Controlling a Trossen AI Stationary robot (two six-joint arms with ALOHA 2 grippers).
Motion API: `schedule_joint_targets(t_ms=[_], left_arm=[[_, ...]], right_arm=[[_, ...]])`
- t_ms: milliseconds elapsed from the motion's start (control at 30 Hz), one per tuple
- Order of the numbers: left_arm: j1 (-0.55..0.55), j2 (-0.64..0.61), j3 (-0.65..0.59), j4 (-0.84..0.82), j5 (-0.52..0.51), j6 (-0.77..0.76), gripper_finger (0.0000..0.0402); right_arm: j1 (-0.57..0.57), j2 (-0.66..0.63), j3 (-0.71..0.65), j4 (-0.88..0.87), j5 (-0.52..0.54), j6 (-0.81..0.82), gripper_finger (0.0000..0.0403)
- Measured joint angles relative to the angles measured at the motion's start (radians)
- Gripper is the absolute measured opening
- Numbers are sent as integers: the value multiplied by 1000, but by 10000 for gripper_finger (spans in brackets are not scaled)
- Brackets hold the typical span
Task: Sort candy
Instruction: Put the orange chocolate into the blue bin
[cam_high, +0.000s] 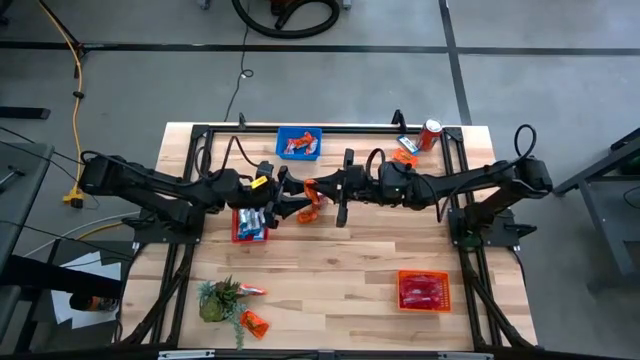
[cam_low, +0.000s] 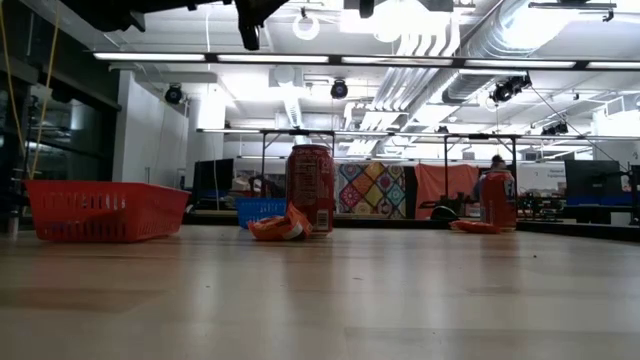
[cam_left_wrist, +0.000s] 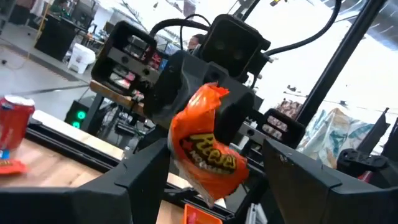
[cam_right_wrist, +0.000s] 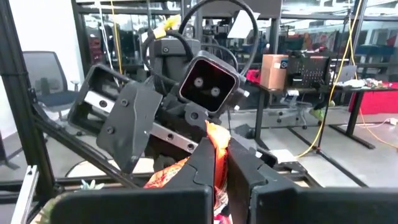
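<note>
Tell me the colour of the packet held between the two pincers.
Orange packet with yellow lettering, clearest in the left wrist view.

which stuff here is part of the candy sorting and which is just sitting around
Part of the job:
- orange candy packet held between the left gripper and right gripper
- blue basket, with candy
- red basket under the left arm
- orange basket
- loose packets by the plant

Lying about:
- drink can
- green plant
</note>
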Motion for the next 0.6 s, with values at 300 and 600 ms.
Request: schedule_joint_targets(t_ms=[300,600], left_arm=[[22,0,7,-43,12,4,230],[42,-2,8,-122,23,-66,31]], right_arm=[[-11,5,0,37,1,22,5],[-10,5,0,32,57,98,58]])
